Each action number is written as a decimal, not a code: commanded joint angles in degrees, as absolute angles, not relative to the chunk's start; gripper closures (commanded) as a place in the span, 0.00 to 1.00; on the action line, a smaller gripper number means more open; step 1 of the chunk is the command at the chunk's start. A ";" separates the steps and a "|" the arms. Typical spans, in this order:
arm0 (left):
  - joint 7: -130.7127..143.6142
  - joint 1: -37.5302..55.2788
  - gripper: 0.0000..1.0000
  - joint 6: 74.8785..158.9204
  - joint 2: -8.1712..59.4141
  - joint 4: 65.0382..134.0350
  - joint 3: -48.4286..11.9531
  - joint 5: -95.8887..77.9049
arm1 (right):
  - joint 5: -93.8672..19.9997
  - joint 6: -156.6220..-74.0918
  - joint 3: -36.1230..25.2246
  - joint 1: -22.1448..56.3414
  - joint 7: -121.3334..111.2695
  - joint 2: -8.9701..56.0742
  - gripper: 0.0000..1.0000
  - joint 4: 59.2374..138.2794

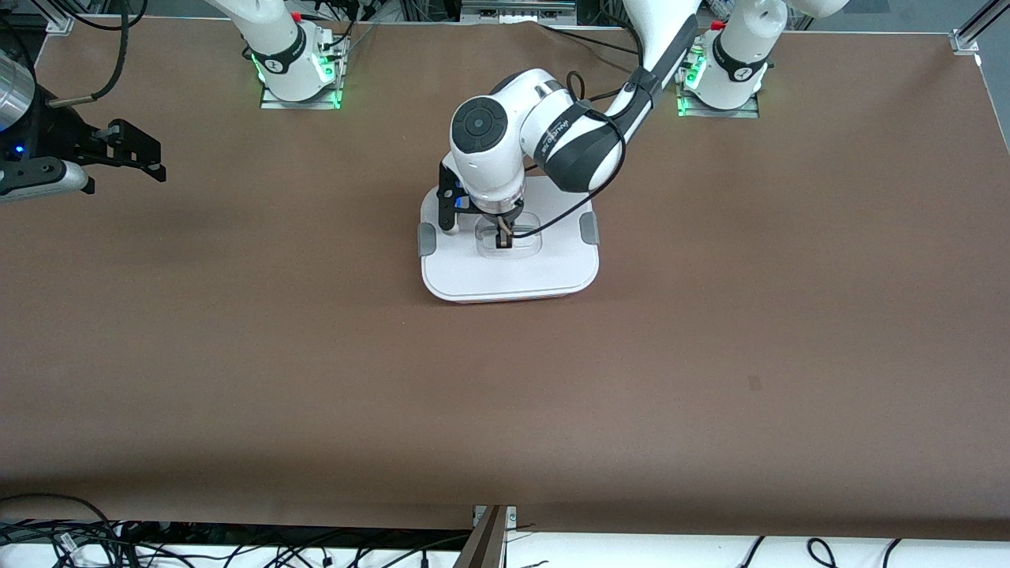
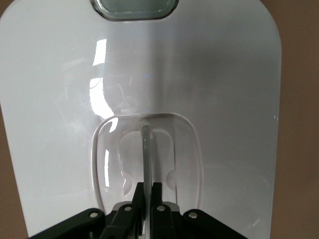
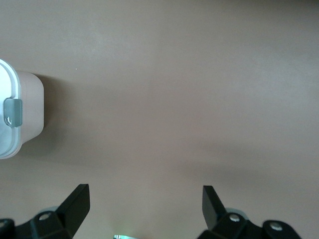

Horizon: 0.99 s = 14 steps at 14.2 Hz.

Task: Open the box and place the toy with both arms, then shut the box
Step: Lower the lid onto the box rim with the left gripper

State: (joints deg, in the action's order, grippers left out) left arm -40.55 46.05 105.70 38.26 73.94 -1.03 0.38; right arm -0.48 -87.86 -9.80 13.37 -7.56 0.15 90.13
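White lid (image 1: 513, 268) sits on the pinkish box (image 3: 31, 110) at mid-table, grey side clips (image 1: 427, 238) down; no toy is visible. Left gripper (image 1: 503, 233) stands directly over the lid, fingers (image 2: 155, 195) pinched narrow on the clear handle (image 2: 146, 154) rib in its recess. Keep the grip centred and the pull vertical so the lid stays level. Right gripper (image 3: 145, 205) waits, spread wide, over bare table toward the right arm's end.

One box (image 1: 509, 272) sits on the desk (image 1: 710, 355), under one white lid (image 2: 224, 99) with two grey clips (image 1: 426, 239) and one clear handle (image 2: 146, 149). Two arms (image 1: 552, 134) show, each with one gripper of two fingers (image 3: 75, 204).
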 commanded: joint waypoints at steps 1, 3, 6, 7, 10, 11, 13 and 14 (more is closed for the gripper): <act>-41.04 46.93 1.00 103.89 37.62 78.05 -0.70 2.81 | -0.35 -86.57 -9.40 12.74 -7.82 0.53 0.00 88.77; -41.04 46.93 1.00 103.71 37.62 78.31 -0.62 3.07 | -0.26 -86.57 -9.40 12.74 -7.82 0.53 0.00 88.77; -40.96 47.55 1.00 103.54 37.00 78.75 -0.70 4.48 | -0.26 -86.57 -9.40 12.83 -7.82 0.53 0.00 88.77; -40.96 47.55 1.00 103.54 36.83 78.75 -0.70 4.48 | -0.26 -86.57 -9.40 12.75 -7.82 0.53 0.00 88.77; -40.69 47.55 0.76 103.45 36.83 78.66 -0.79 4.39 | -0.26 -86.49 -9.40 12.83 -7.82 0.53 0.00 88.77; -40.17 47.55 0.59 103.45 36.83 78.40 -0.70 4.31 | -0.26 -86.48 -9.40 12.83 -7.82 0.53 0.00 88.77; -40.60 47.20 0.00 103.36 36.83 76.39 -0.53 3.78 | -0.26 -86.49 -9.40 12.83 -7.82 0.61 0.00 88.77; -40.61 47.11 0.00 102.66 36.91 74.55 -0.53 3.43 | -0.26 -86.48 -9.40 12.83 -7.82 0.62 0.00 88.77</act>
